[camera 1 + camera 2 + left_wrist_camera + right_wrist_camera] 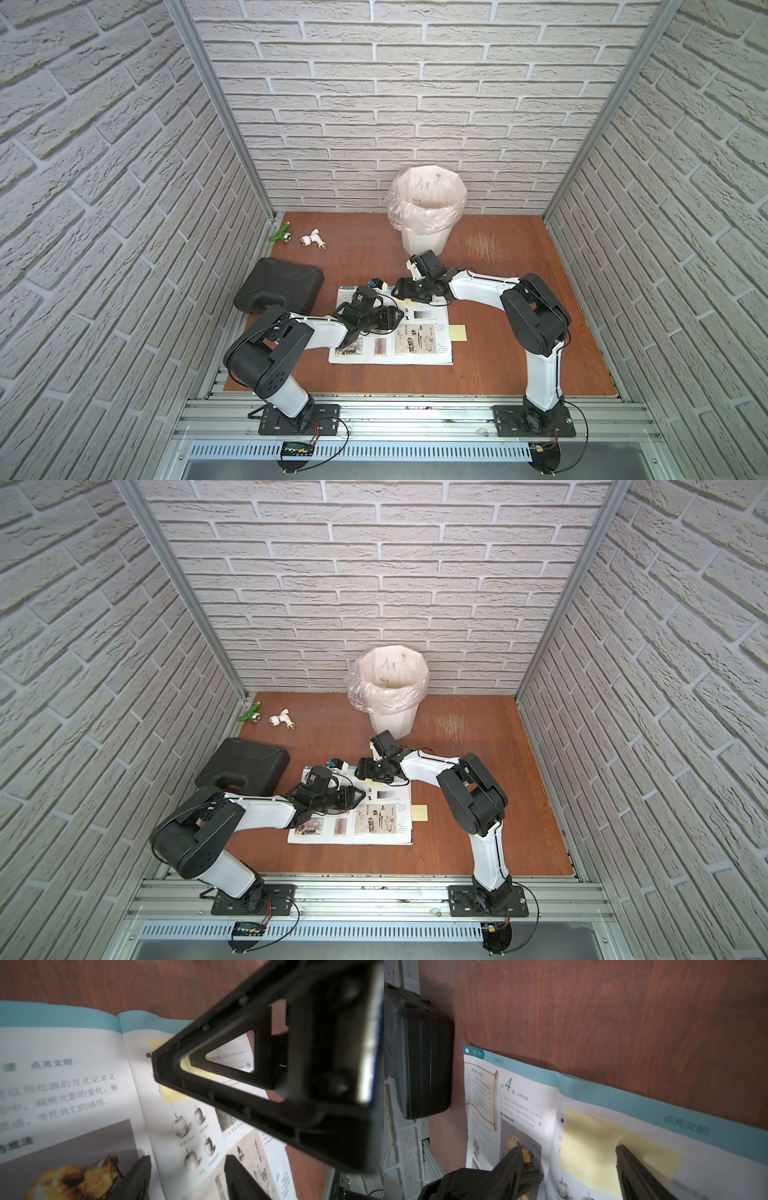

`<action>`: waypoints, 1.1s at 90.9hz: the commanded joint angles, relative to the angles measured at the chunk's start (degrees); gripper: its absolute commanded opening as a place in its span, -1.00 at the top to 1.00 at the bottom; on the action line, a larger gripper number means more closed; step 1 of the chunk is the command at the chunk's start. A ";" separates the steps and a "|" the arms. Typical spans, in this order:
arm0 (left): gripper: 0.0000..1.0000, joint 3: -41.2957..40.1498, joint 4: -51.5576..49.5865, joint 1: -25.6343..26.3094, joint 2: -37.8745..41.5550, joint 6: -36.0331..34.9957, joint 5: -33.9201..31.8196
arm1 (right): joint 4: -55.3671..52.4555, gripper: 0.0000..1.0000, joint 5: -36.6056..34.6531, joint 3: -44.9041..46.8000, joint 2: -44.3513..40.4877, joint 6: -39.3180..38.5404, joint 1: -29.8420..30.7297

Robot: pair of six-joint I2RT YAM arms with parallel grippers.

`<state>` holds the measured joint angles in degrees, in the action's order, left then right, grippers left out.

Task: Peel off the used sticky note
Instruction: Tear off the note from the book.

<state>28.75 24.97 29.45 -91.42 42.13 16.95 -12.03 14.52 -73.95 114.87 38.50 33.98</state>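
The used sticky note (591, 1142) lies flat on the right page of the open book (419, 357), at its far end just beside the spine. The right claw (569, 1152) is spread wide over it: 1 fingertip (629, 1159) appears to rest on the note, and the other hangs over the left page.

I judge the tip should work toward a free edge of the note and lift that first. Pinching mid-sheet would only crease note and page together.

The left claw (188, 1167) is also spread and holds nothing, low over the middle of the book, at the spine. Pressing down there would keep the page from rising with the note.

The 2 claws crowd 1 spot — a collision risk. A second yellow slip (457, 332) lies just beside the book's right edge. A lined bin (424, 243) stands far back on the bench (498, 353), and a black case (278, 286) sits to the left.
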 commanded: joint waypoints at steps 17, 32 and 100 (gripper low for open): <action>0.01 -2.70 -11.08 -0.38 -4.13 0.74 -0.53 | -21.64 -0.50 -13.27 -4.34 -1.17 -10.01 1.57; 0.01 -2.74 -10.15 -0.38 -4.73 0.96 0.16 | -26.02 -0.52 -17.25 -7.53 0.10 -12.68 2.34; 0.01 -3.28 -8.57 -0.41 -5.04 0.23 1.28 | -21.15 -0.54 -5.35 -10.75 8.48 -8.38 3.96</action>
<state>28.56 27.44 29.15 -92.49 42.13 18.24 -37.69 1.04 -86.67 119.44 27.90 36.75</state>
